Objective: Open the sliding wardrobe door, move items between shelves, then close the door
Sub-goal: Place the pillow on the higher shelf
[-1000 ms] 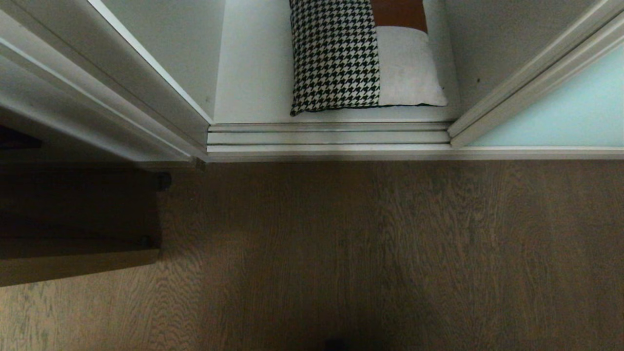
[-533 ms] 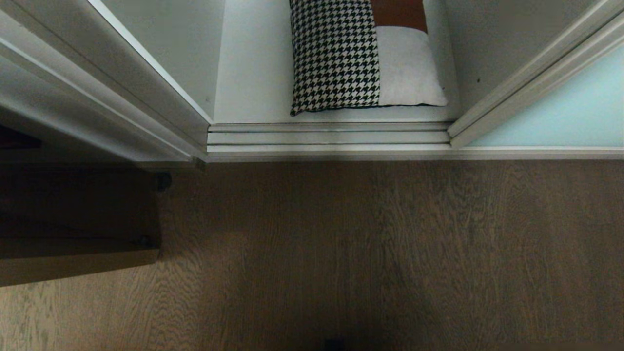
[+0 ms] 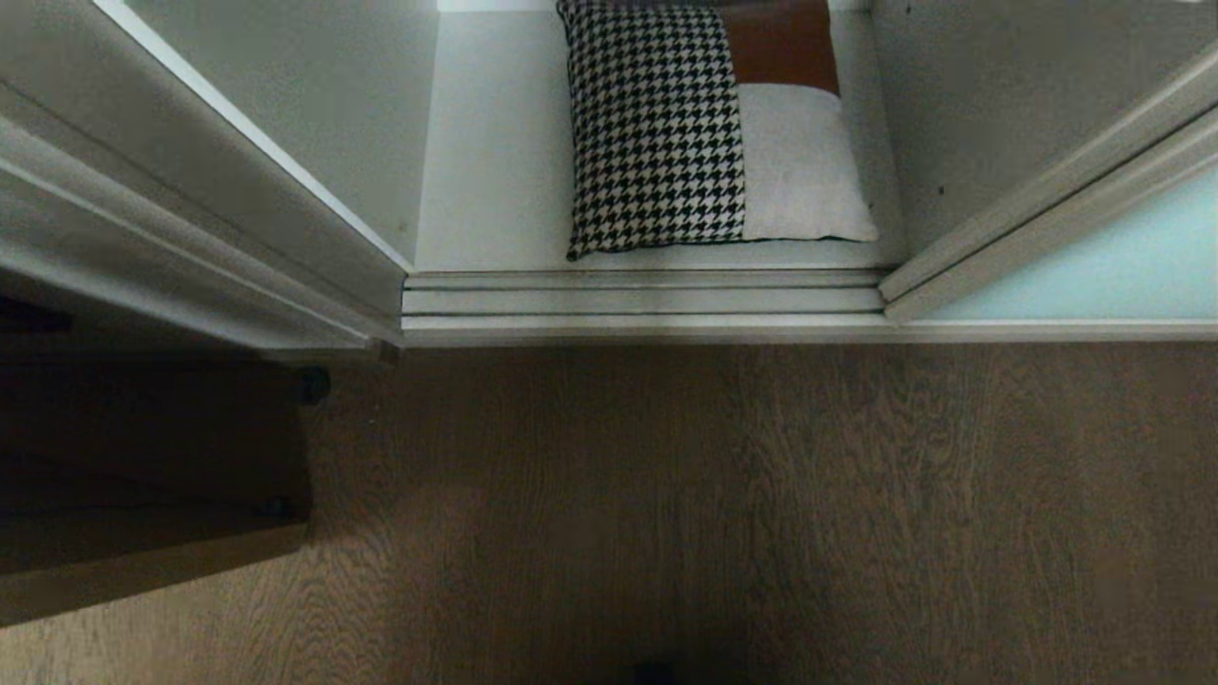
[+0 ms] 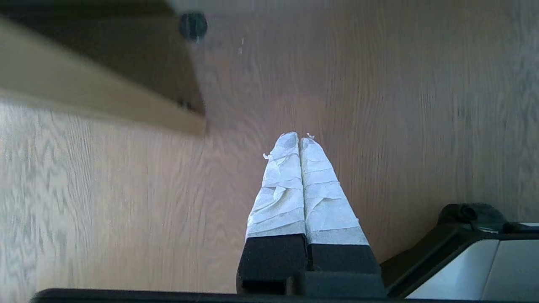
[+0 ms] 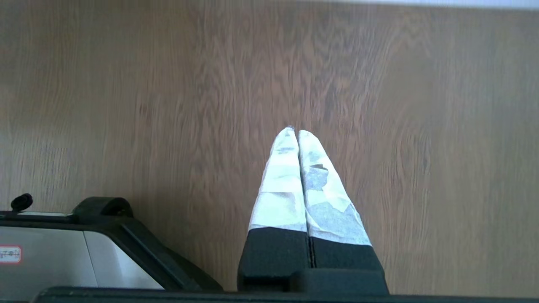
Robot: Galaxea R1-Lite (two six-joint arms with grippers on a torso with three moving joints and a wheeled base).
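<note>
Wood-grain flooring [image 3: 723, 514] fills the near ground, and both arms hang parked over it outside the head view: the left gripper [image 4: 299, 141] and the right gripper [image 5: 293, 131] each point straight ahead, level above bare boards, with their taped fingers pressed together, holding nothing. A dark low piece of furniture [image 3: 143, 457] sits on the floor off to the left. Farther on, the ridged floor track [image 3: 638, 303] runs across the wardrobe's threshold. On the right the sliding wardrobe door [image 3: 1123, 266] is already pushed aside, leaving the opening clear. Beyond the track, the cushion [image 3: 704, 133] lies flat on the bottom shelf [image 3: 485, 171], its longer side running away from the robot, set toward the opening's right half. Judging by that offset, the right arm looks nearer, and the cushion lies ahead of both grippers. A small red-edged label [image 5: 9, 254] shows on the robot's base; its writing is too small to read.
</note>
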